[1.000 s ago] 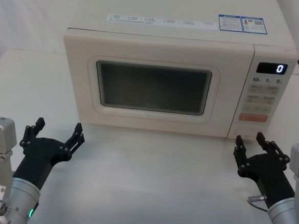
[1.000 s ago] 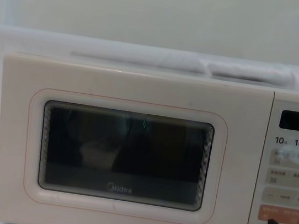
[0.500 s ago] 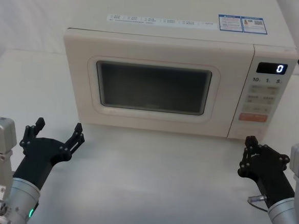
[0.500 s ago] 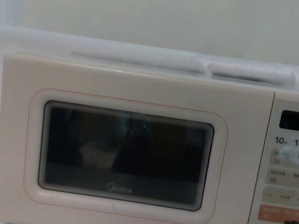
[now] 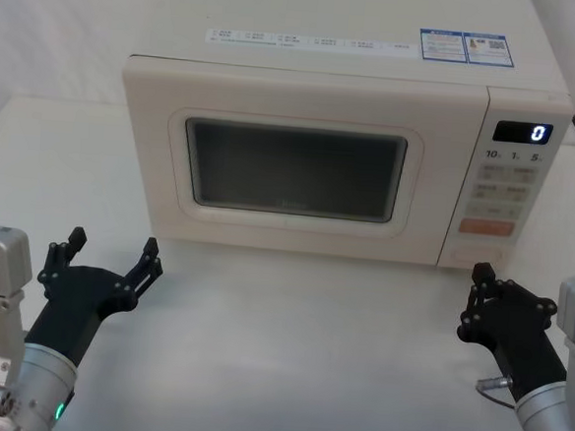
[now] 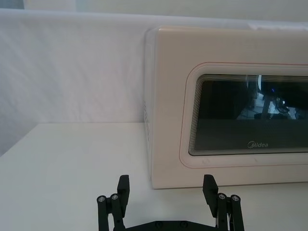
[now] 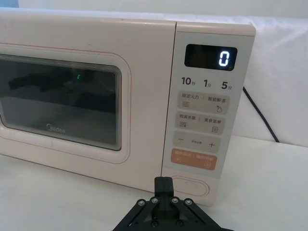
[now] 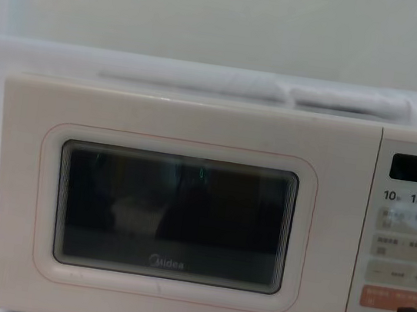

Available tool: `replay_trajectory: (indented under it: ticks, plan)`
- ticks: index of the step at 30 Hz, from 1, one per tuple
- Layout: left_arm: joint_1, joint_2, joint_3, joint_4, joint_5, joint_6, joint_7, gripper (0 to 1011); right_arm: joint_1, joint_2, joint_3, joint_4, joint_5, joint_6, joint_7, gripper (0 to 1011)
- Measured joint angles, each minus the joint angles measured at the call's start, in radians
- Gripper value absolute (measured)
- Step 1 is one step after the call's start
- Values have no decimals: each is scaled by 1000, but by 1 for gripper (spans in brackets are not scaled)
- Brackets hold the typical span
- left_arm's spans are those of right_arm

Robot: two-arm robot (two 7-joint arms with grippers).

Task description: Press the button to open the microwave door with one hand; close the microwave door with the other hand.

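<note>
Microwave door (image 5: 293,167) flush shut, button (image 7: 190,186) unpressed — nothing done. Right gripper (image 5: 476,300) pinched narrow just before it; left gripper (image 5: 105,259) spread wide, idle.

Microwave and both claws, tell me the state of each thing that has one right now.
microwave door: shut
button: not pressed, nothing touching it
display: lit, reads 0
right claw: shut, just short of the button
left claw: open, empty, over the table

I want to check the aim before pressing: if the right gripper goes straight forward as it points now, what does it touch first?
Probably the button on the microwave's control panel: the shut right gripper points at its left end, though depth is unclear.
</note>
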Motion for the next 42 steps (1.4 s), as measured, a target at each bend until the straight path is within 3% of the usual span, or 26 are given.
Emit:
replay_trajectory:
  ticks: [11,26,42]
  plan:
    - [0,0,0,0,0,0,0,1001,0,0,0,0,0,0,0,0]
    - [0,0,0,0,0,0,0,1001,14,-44,52,27,-10,42,31,0]
    - [0,0,0,0,0,0,0,1001,113,-86,89,157,-3,101,103,0]
